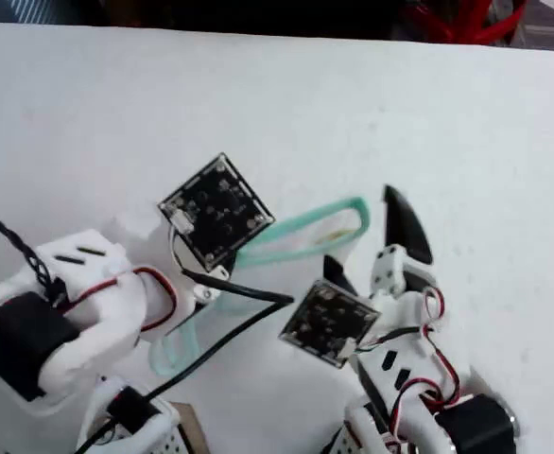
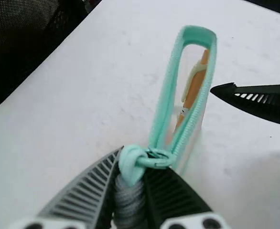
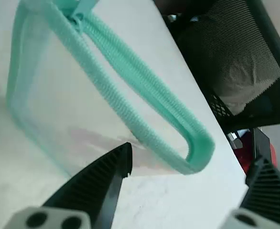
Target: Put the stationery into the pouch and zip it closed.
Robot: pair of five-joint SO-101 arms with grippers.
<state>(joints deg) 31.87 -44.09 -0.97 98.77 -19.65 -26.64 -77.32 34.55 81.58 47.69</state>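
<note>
A clear pouch (image 1: 301, 236) with a mint-green zip lies on the white table (image 1: 116, 123) between the two arms. Its zip stands open along most of its length, and an orange pen (image 2: 195, 90) lies inside. My left gripper (image 2: 135, 167) is shut on the mint zipper pull (image 2: 130, 164) at the pouch's near end, beside the slider (image 2: 157, 160). My right gripper (image 1: 360, 229) is open and straddles the pouch's (image 3: 97, 105) far end, one black finger (image 3: 104, 179) on each side. One of its fingers (image 2: 254, 98) shows beside the pouch's mouth.
The table's far edge (image 1: 277, 33) borders a dark area with a red object (image 1: 466, 24). A black mesh chair (image 3: 226, 62) stands beyond the table. A black cable (image 1: 230, 331) crosses over the pouch's near end.
</note>
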